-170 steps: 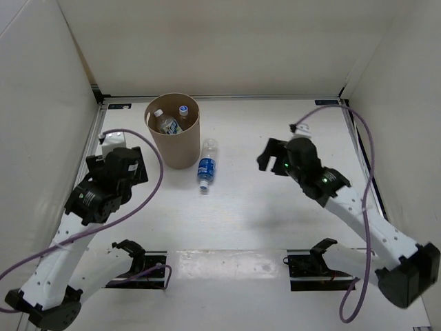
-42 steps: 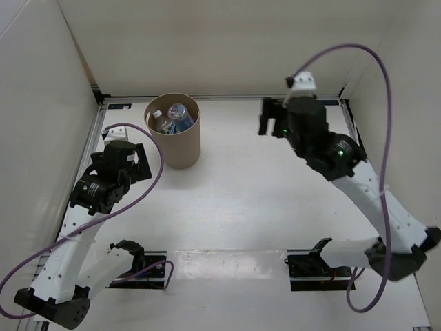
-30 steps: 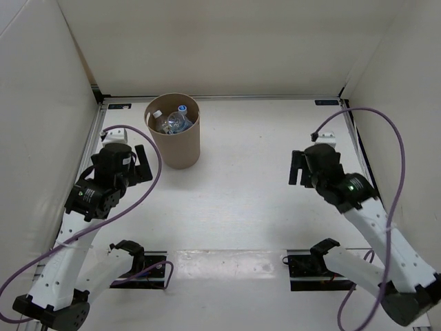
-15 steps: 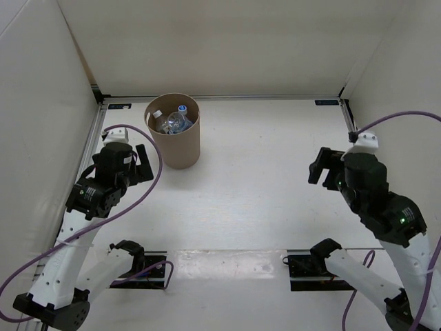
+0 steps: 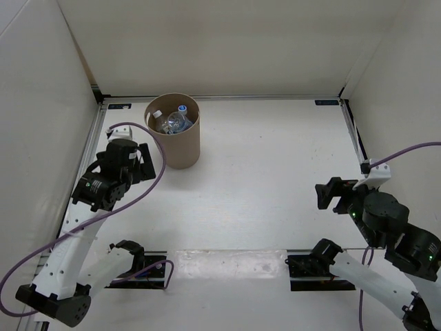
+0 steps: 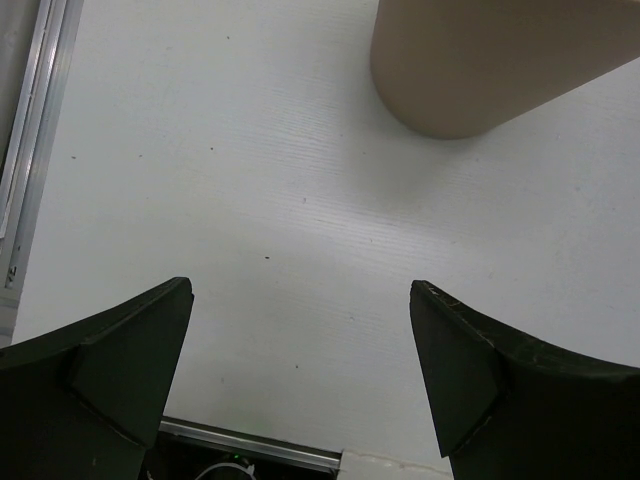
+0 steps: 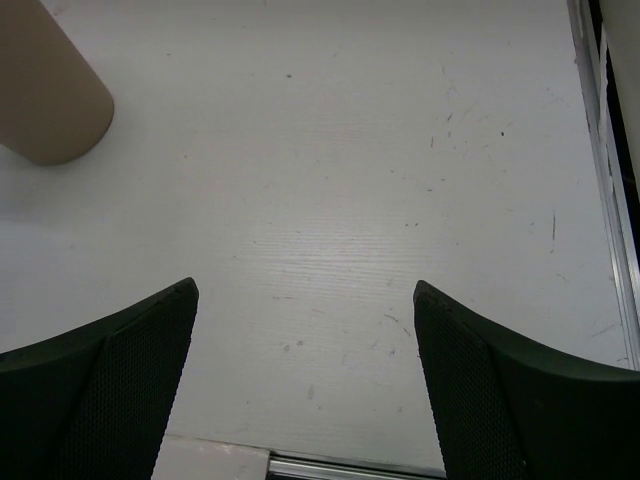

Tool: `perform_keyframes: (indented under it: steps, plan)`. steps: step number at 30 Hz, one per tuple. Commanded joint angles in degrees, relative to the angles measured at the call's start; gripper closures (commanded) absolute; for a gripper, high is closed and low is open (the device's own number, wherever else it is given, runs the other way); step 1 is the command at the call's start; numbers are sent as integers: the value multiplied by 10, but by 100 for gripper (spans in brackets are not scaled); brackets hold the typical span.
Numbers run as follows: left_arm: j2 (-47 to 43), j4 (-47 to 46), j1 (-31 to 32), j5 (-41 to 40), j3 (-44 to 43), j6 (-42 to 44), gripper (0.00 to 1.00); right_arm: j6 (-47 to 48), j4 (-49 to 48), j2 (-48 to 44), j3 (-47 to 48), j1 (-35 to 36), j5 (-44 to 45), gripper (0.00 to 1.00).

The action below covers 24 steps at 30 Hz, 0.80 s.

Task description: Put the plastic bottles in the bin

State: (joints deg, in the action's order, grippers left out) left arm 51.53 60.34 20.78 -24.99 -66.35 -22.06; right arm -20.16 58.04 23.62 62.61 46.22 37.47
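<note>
Top external view shows you the right gripper (image 5: 329,195) moved further out toward the right wall, at the middle right of the frame. The blue-labelled bottle that lay beside the bin (image 5: 178,150) is gone from the table (image 5: 262,145). The plastic bottles (image 5: 172,122) now sit inside the bin at upper left, though you cannot count them there. Both wrist views show fingers spread wide, holding nothing; the left gripper (image 5: 141,160) hangs just lower left of the bin. With no bottle visible outside it, the task looks finished. Nothing blocks either arm; only a purple cable (image 5: 164,167) loops near the bin.
</note>
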Motion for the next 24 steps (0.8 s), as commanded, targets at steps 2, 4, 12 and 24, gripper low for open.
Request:
perform_keyframes:
  steps: [2,4,12,24]
  plan:
    - [5,-8,-2,-8,-5,-2,0,-26,-3,-8,-6,56,81,10]
    - [8,-11,-1,-8,-5,-2,0,-40,10,-9,-1,73,103,10]
    - [34,-4,-1,-8,-13,-2,0,-80,37,-4,-2,150,159,10]
    - [-56,-52,-2,-3,17,-4,0,-113,52,-9,-2,173,194,10]
